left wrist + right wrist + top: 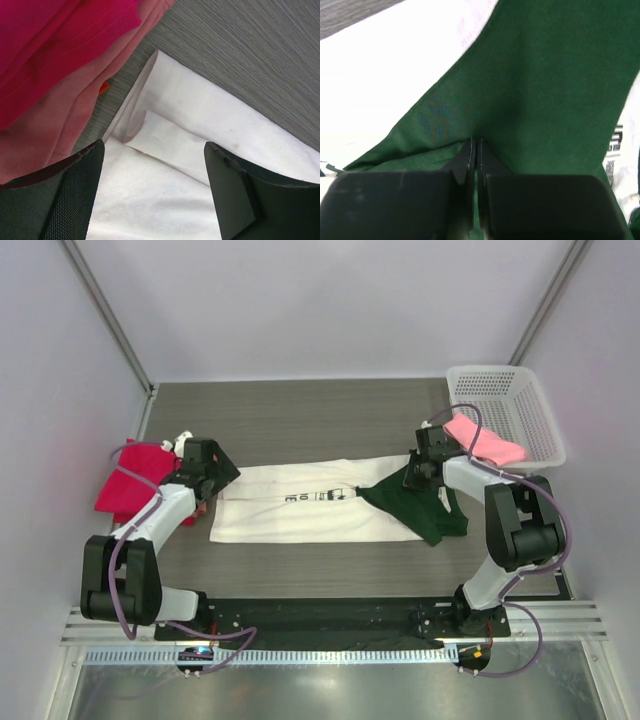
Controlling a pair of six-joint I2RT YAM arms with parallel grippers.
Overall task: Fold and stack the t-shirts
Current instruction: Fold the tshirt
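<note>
A long cream-white t-shirt [300,510] lies folded lengthwise across the middle of the table, its dark green shoulder part [420,512] at the right end. My right gripper [414,476] is shut on that green cloth [535,85], a fold pinched between its tips [476,145]. At the left end my left gripper [208,490] hangs open just above the white hem [200,115], fingers [75,190] on either side of bare cloth, holding nothing [155,170]. A bright red-pink shirt [60,40] lies on a salmon one [55,130] at the far left.
A white mesh basket [545,430] stands at the back right with a light pink shirt [482,440] draped over its near-left rim. The red-pink pile [130,485] sits against the left wall. Dark grey tabletop [300,420] shows behind the shirt.
</note>
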